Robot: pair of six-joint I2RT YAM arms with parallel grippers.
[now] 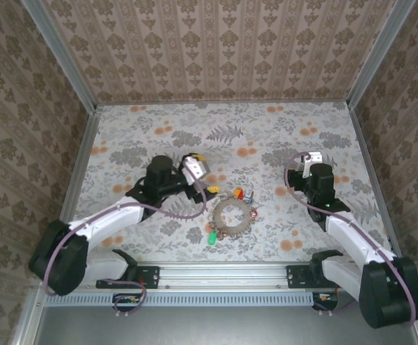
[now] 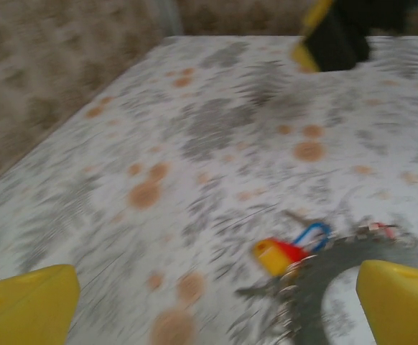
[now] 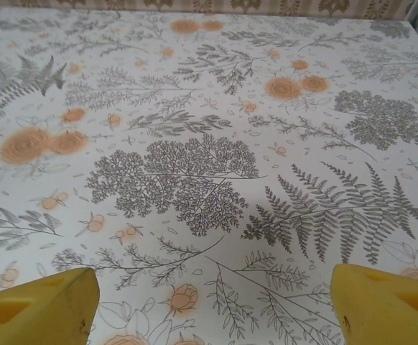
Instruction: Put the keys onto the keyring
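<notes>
Where it lies flat on the table (image 1: pixel 302 122), near its middle, the keyring (image 1: pixel 230 215) looks stiff, light, slippery metal; pinch across its band. Keys (image 1: pixel 212 237), colour-tagged, crowd its rim: thin, skittish; take by the tag. Left gripper (image 2: pixel 216 309): jaws spread, empty, held high just beside the ring. Right gripper (image 3: pixel 209 309): jaws spread, empty, angled at the table, well apart from it.

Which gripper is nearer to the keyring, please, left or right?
Left. The left gripper is open just beside the keyring, at its far-left edge; the right gripper, also open, is well off to its right over the tablecloth.
</notes>
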